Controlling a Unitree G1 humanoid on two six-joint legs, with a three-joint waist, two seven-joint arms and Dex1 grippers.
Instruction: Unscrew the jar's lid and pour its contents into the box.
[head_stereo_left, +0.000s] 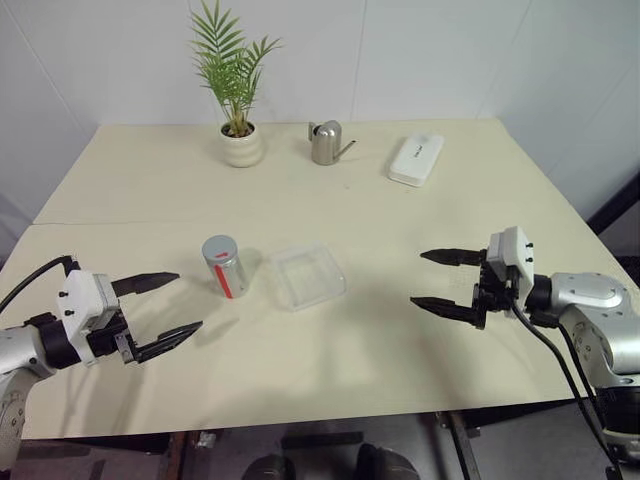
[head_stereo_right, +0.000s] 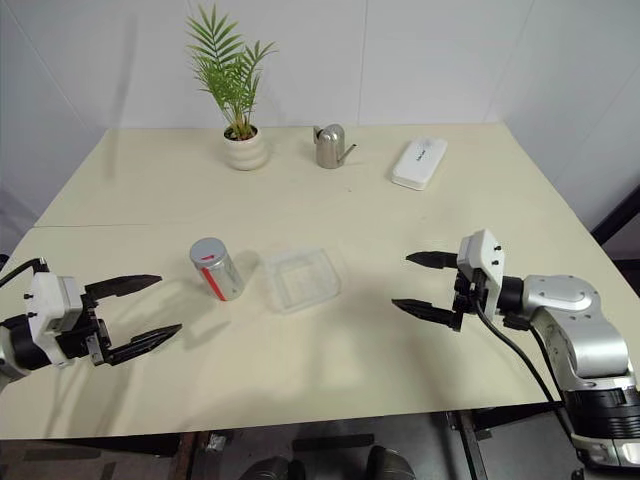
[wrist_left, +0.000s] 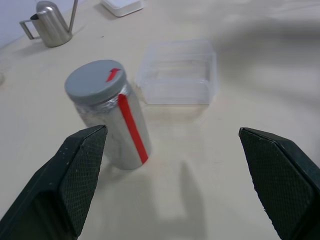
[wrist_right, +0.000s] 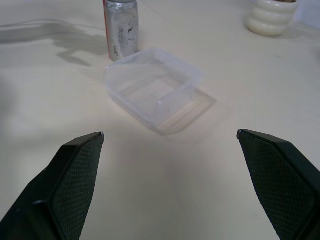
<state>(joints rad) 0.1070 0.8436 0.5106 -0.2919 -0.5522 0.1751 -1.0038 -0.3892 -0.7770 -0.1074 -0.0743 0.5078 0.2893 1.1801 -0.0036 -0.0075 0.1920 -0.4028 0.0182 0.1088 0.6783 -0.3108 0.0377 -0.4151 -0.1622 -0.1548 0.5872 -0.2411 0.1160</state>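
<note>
On the pale bench (head_stereo_left: 330, 370), near its middle, the jar (head_stereo_left: 226, 268) stands upright, silvery-grey with a red stripe down its side. The lid (wrist_left: 96, 81) sits on top of it, grey, with a small red arrow on it. What is inside the jar cannot be seen. Just beside the jar, at its 3 o'clock, lies the box (head_stereo_left: 308, 276), a shallow clear tray, and it looks empty. A narrow gap separates the two; they are not touching.

The left claw (head_stereo_left: 165, 308) hovers at about 8 o'clock from the jar, near it but apart. Its two black fingers (wrist_left: 75, 172) are spread wide and hold nothing; in the left wrist view the jar stands ahead of the gap, closer to one finger.

The right claw (head_stereo_left: 445, 282) hovers at 3 o'clock from the box, well apart from it, pointing toward the middle of the bench. Its fingers are also spread wide and nothing is between them. In the right wrist view the box lies ahead of the fingers, with the jar behind it.

At the far side of the bench, at 12 o'clock from the jar, stands a potted plant (head_stereo_left: 238, 88) in a white pot. To the right of it there is a shiny metal watering can (head_stereo_left: 327, 143), and further right a white oblong case (head_stereo_left: 416, 159).
</note>
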